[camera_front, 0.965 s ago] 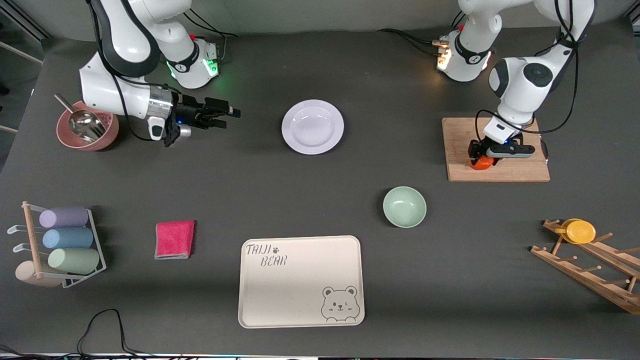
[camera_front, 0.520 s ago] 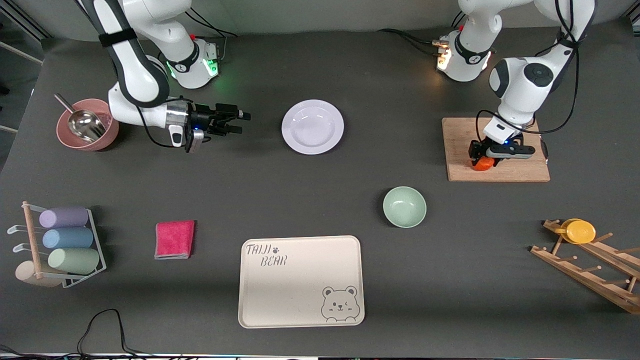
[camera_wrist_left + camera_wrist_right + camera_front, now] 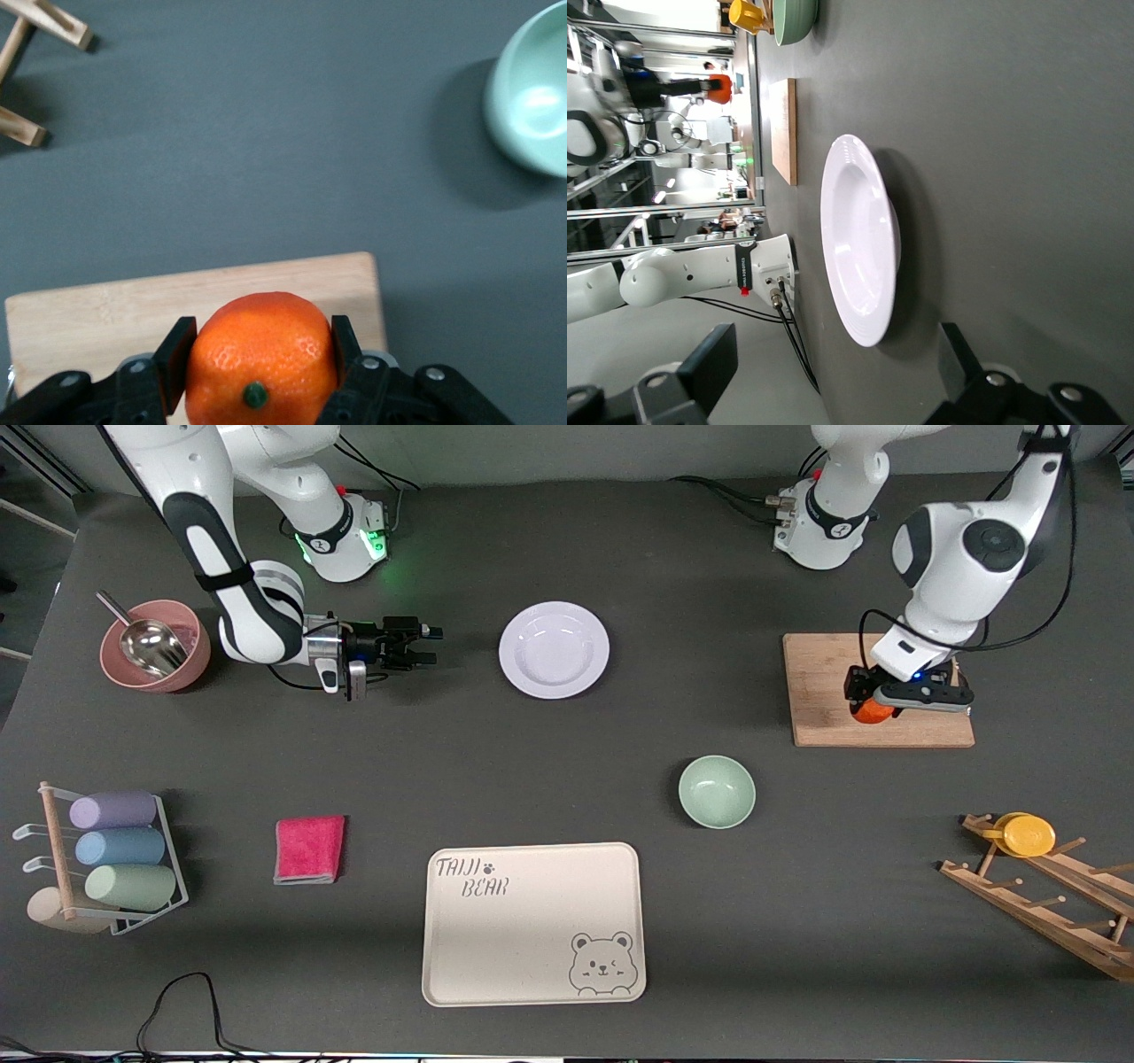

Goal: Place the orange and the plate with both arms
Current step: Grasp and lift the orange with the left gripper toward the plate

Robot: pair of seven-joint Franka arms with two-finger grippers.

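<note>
The orange (image 3: 872, 711) (image 3: 261, 354) is pinched between the two black fingers of my left gripper (image 3: 874, 707) (image 3: 260, 343), which is shut on it over the wooden board (image 3: 819, 691) (image 3: 97, 305). The pale lavender plate (image 3: 554, 649) (image 3: 859, 239) lies on the dark table between the two arm bases. My right gripper (image 3: 423, 644) (image 3: 837, 354) hangs low beside the plate, toward the right arm's end of the table. It points at the plate's rim, open, with nothing between its fingers.
A mint-green bowl (image 3: 717, 791) and a cream bear tray (image 3: 534, 924) lie nearer the front camera than the plate. A pink bowl with a metal scoop (image 3: 155, 646), a pink cloth (image 3: 309, 849), a cup rack (image 3: 106, 850) and a wooden rack with a yellow mug (image 3: 1028, 834) line the table's ends.
My right arm has dropped lower and its gripper has come closer to the plate. My left gripper has risen with the orange and shifted slightly along the board.
</note>
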